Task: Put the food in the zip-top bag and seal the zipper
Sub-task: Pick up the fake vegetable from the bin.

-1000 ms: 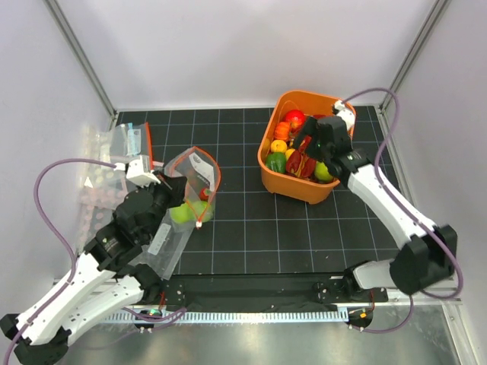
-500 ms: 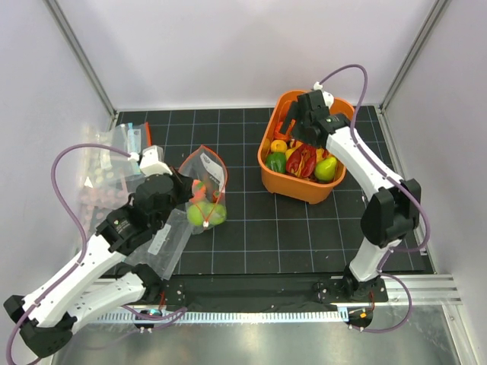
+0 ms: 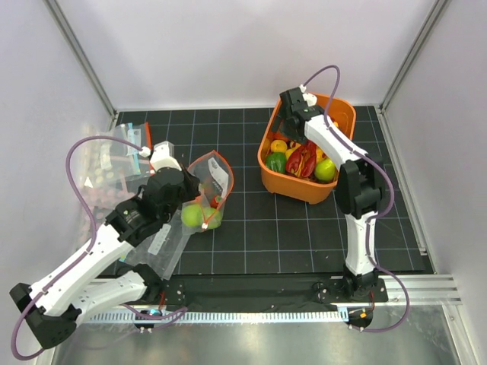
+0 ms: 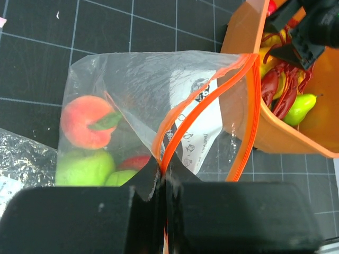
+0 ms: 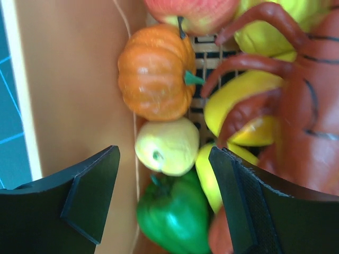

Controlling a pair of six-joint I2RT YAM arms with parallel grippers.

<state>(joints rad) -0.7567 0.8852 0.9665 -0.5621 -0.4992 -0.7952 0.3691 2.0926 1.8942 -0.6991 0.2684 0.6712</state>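
Where the orange tub [image 3: 298,190] stood on the black gridded mat [image 3: 289,228], the zip-top bag [image 3: 204,176] was held up to its left, mouth standing open. Inside the bag lay a peach [image 4: 83,121], a green apple [image 4: 85,168], a second green fruit [image 4: 117,179] beside it and a red piece [image 4: 135,161] low between them. The white label [image 4: 200,120] sat on the bag wall nearer the tub. The tub held more food: an orange pumpkin [image 5: 156,71], a pale apple [image 5: 167,145], a green pepper [image 5: 175,217], a red lobster [image 5: 310,116] sprawled over yellow pieces, and a green pear [image 4: 300,108].

The left gripper [image 4: 163,182] was clamped tight on the zipper [image 4: 177,114] at the end of the mouth farthest from the tub. The right gripper [image 5: 164,159] hung inside the tub at its far left end, jaws spread and holding nothing. The pale apple showed between its fingers [image 5: 92,193]; whether they touched it could not be told.

Only the left wrist camera showed the peach and the pinch on the orange-red strip; from above, the green fruits and a spot of red showed through the plastic. Only the right wrist camera showed the pale apple up close. The overhead camera alone took in a second clear bag [image 3: 125,144] with a teal edge, farther left of the tub than the first.
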